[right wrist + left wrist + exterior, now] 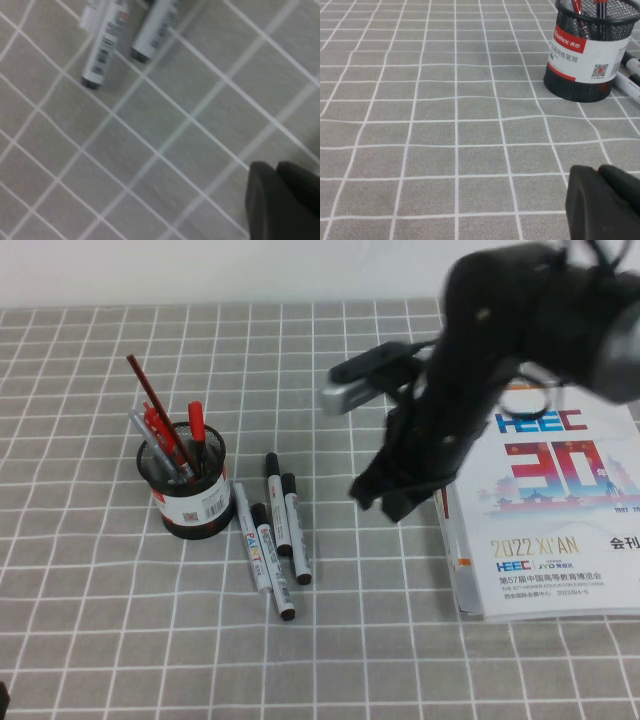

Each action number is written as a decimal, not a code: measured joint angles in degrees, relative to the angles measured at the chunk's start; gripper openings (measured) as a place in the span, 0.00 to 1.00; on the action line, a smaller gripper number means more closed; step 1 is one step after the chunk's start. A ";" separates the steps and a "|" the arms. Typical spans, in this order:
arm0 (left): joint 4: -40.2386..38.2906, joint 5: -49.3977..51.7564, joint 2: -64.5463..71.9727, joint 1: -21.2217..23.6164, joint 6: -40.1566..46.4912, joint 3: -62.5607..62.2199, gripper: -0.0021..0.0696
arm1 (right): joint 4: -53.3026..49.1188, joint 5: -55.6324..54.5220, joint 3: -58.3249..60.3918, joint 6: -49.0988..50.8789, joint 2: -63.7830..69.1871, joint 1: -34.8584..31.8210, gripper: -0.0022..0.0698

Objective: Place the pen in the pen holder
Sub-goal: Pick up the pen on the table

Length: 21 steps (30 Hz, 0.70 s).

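Note:
The pen holder (185,485) is a black mesh cup with a white and red label, holding several red pens; it also shows in the left wrist view (585,55). Several markers lie on the cloth just right of it. The pen (296,530), white with a black cap, is the rightmost; a similar marker (276,502) and the PAINT marker (258,545) lie beside it. My right gripper (385,502) hovers right of the markers, shut and empty; its wrist view shows its tips (275,167) and marker ends (102,55). My left gripper (597,172) is shut and empty, low over the cloth, short of the holder.
A white booklet (545,510) with blue and red print lies at the right, partly under my right arm. A grey checked cloth (100,620) covers the table. Marker ends (632,75) show beside the holder in the left wrist view.

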 joint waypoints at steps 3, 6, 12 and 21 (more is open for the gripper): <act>0.00 0.00 0.00 0.00 0.00 0.00 0.02 | 0.94 0.02 -1.65 0.00 2.81 0.56 0.01; 0.00 0.00 0.00 0.00 0.00 0.00 0.02 | 1.58 0.02 -2.99 1.04 5.30 0.56 0.01; 0.00 0.00 0.00 0.00 0.00 0.00 0.02 | 3.86 0.02 -5.59 2.31 10.77 0.56 0.01; 0.00 0.00 0.00 0.00 0.00 0.00 0.02 | 6.65 -0.62 -8.64 2.57 14.58 0.56 0.16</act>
